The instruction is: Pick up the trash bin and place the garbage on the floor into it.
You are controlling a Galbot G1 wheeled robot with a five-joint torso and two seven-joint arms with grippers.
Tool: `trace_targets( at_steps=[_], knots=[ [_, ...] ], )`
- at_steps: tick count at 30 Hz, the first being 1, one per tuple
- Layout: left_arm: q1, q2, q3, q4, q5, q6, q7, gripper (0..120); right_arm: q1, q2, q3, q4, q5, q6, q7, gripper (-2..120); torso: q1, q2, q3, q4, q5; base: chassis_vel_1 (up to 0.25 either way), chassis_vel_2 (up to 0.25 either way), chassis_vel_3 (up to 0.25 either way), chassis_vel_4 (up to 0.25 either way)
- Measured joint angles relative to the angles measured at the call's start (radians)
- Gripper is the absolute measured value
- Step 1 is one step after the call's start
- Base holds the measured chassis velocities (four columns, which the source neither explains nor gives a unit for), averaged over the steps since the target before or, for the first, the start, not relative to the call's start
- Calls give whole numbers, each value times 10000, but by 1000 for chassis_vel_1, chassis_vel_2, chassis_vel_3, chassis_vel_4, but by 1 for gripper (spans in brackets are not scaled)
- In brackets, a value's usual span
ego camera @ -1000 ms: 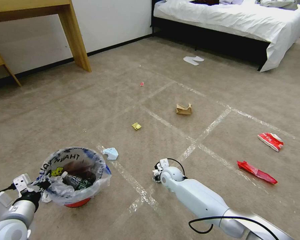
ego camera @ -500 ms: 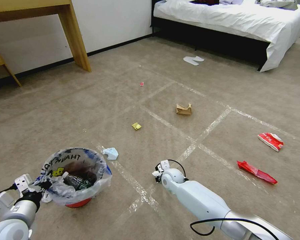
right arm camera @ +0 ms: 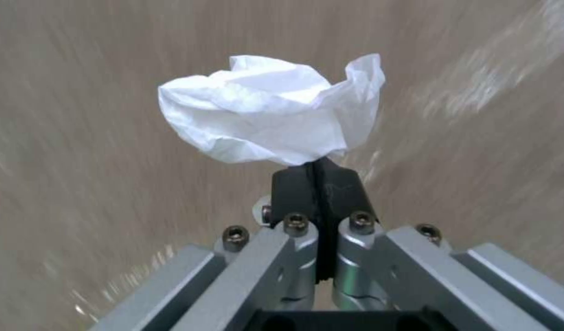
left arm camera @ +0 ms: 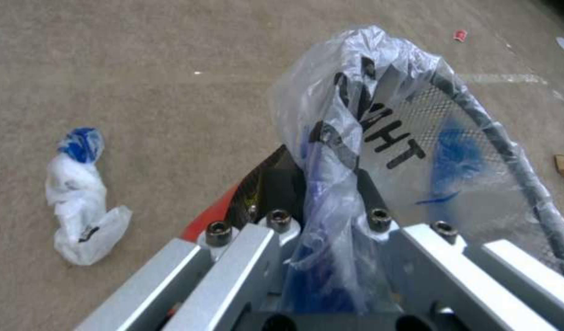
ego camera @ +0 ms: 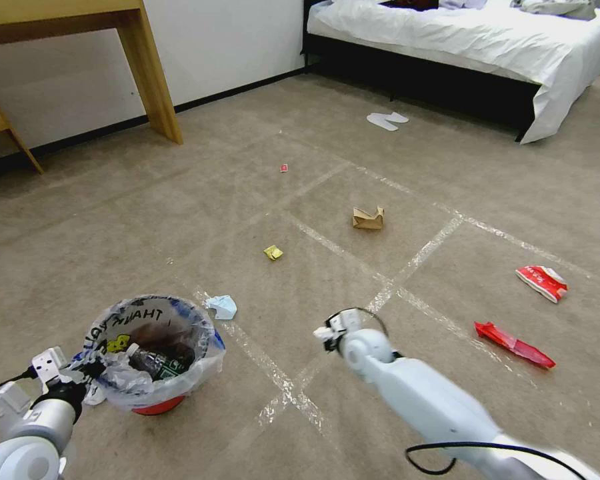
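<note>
The trash bin [ego camera: 155, 350], a red bucket lined with a printed clear bag, is at lower left with a green-labelled bottle [ego camera: 157, 363] inside. My left gripper [ego camera: 90, 375] is shut on its bag-covered rim [left arm camera: 331, 151]. In the right wrist view my right gripper [right arm camera: 316, 172] is shut on a crumpled white tissue [right arm camera: 266, 115] above the floor [ego camera: 180, 220]. In the head view the right gripper [ego camera: 330, 331] hangs over the tape crossing. Garbage on the carpet: a bluish tissue [ego camera: 221, 307], yellow scrap [ego camera: 273, 252], brown paper bag [ego camera: 368, 218] and two red wrappers [ego camera: 541, 282] [ego camera: 513, 344].
A bed [ego camera: 480, 40] stands at the back right with white slippers [ego camera: 387, 120] in front of it. A wooden table leg [ego camera: 155, 73] is at the back left. A tiny red scrap [ego camera: 284, 168] lies mid-floor. A knotted white-and-blue bag [left arm camera: 79, 197] lies beside the bin.
My right arm has swung a little right and up with the tissue in its grip. The left arm and the bin have stayed in place.
</note>
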Motion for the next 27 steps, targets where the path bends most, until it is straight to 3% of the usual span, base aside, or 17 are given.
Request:
trace_targets(
  at_steps=[2, 3, 7, 12, 15, 21, 27],
  knots=[
    [-16, 20, 5, 0, -25, 13, -8, 5, -33, -234, 170, 371, 66, 238, -206, 0, 0, 0, 0, 0, 1, 0, 0, 0, 0],
    [-48, 38, 14, 3, -81, 34, -34, 5, -73, -707, 494, 1296, 211, 977, -822, 0, 0, 0, 0, -1, -4, 0, 0, 0, 0],
    [-70, 41, 44, 5, -113, 61, -52, 5, -32, -1024, 764, 2287, 424, 1693, -1538, 0, 0, 1, -1, 4, 0, 0, 0, 0, 0],
    [-149, 24, 139, -91, -226, 180, -132, 5, 742, -1257, 511, 4171, 1868, 3073, -2685, 0, -1, 2, 0, 4, -3, 0, 0, 0, 0],
    [-160, 30, 162, -122, -244, 208, -144, 5, 1108, -1223, 94, 4525, 2347, 3296, -2820, 0, 0, 2, -1, 4, -5, 0, 0, 0, 0],
    [-190, 29, 209, -237, -316, 268, -170, 5, 2683, -778, -2168, 5011, 3363, 3699, -2828, 0, 0, 2, 0, 5, -5, 0, 0, 0, 0],
    [-182, 37, 190, -281, -334, 270, -176, 5, 3032, -432, -2873, 4889, 3302, 3745, -2667, 0, 0, 2, 0, 6, -6, 0, 0, 0, 0]
  ],
)
